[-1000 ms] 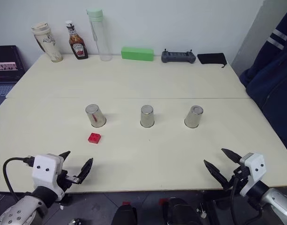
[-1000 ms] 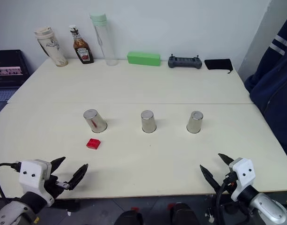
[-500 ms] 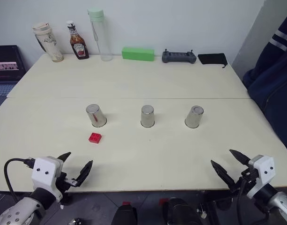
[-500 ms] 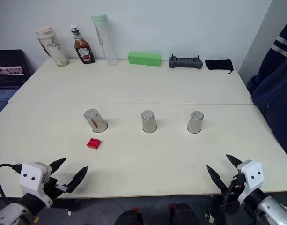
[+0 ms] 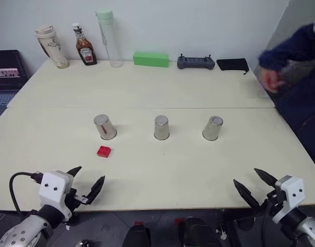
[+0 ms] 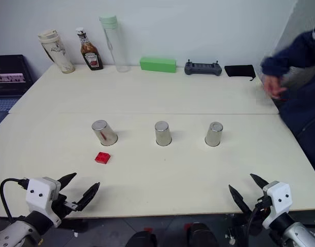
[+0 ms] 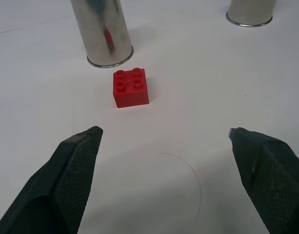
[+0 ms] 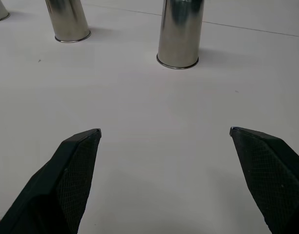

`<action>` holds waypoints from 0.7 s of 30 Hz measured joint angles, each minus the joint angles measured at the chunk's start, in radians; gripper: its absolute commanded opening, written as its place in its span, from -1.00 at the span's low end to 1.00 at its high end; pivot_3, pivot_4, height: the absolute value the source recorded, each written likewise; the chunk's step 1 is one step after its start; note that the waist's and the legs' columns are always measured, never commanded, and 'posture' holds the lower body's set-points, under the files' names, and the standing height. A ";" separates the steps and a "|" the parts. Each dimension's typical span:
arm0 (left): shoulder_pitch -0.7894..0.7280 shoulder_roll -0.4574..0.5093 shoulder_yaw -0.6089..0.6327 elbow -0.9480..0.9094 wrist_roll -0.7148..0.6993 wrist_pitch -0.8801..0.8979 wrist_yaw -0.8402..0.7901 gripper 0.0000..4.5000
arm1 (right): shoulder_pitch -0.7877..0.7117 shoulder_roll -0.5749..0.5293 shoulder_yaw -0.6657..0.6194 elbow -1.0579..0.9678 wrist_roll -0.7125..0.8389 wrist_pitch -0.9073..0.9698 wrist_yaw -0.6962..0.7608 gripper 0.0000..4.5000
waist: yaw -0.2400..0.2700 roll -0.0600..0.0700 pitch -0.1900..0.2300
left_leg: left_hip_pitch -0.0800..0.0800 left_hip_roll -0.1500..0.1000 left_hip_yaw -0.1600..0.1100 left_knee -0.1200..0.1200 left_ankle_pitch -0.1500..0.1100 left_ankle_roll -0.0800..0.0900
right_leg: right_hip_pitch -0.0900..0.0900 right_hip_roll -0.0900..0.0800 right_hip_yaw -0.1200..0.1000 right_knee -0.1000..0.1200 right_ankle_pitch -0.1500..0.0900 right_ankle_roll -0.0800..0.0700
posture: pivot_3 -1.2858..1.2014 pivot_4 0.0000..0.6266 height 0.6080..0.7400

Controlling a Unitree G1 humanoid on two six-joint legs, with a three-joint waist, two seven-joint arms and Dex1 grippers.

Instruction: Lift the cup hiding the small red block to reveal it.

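Observation:
Three silver cups stand upside down in a row on the table: a left cup [image 5: 105,127], a middle cup [image 5: 161,127] and a right cup [image 5: 212,128]. The small red block [image 5: 104,151] lies uncovered just in front of the left cup, and no cup hides it. My left gripper [image 5: 89,175] is open at the table's front edge, facing the block [image 7: 130,87] and the left cup [image 7: 102,31], well short of both. My right gripper [image 5: 245,176] is open at the front right with nothing in it, looking toward the right cup [image 8: 179,31].
Along the far edge stand a travel mug [image 5: 51,46], a ketchup bottle [image 5: 84,44], a clear bottle [image 5: 108,37], a green box [image 5: 150,58], a grey controller [image 5: 196,62] and a black pouch [image 5: 233,64]. A person's sleeve and hand [image 5: 280,72] hang over the table's far right corner.
The person's arm at the right has swung in over the table's corner, with the hand now showing. Both grippers, the cups and the block have stayed about where they were.

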 measured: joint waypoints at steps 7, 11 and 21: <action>0.028 -0.004 0.000 0.000 0.015 -0.021 0.002 0.98 | -0.013 -0.008 0.000 0.008 0.001 -0.006 0.003 1.00 | 0.000 0.000 0.000 | 0.000 0.000 0.000 0.000 0.000 0.000 | 0.000 0.000 0.000 0.000 0.000 0.000 | 0.03 -0.52 1.00; 0.031 -0.005 0.000 0.000 0.018 -0.030 0.004 0.98 | -0.027 -0.019 0.000 0.011 0.002 -0.004 0.006 1.00 | 0.000 0.000 0.000 | 0.000 0.000 0.000 0.000 0.000 0.000 | 0.000 0.000 0.000 0.000 0.000 0.000 | 0.03 -0.52 1.00; 0.068 -0.059 0.002 -0.008 0.034 -0.050 0.044 0.98 | -0.071 -0.031 0.001 0.013 0.005 0.019 0.000 1.00 | 0.000 0.000 0.000 | 0.000 0.000 0.000 0.000 0.000 0.000 | 0.000 0.000 0.000 0.000 0.000 0.000 | 0.03 -0.52 1.00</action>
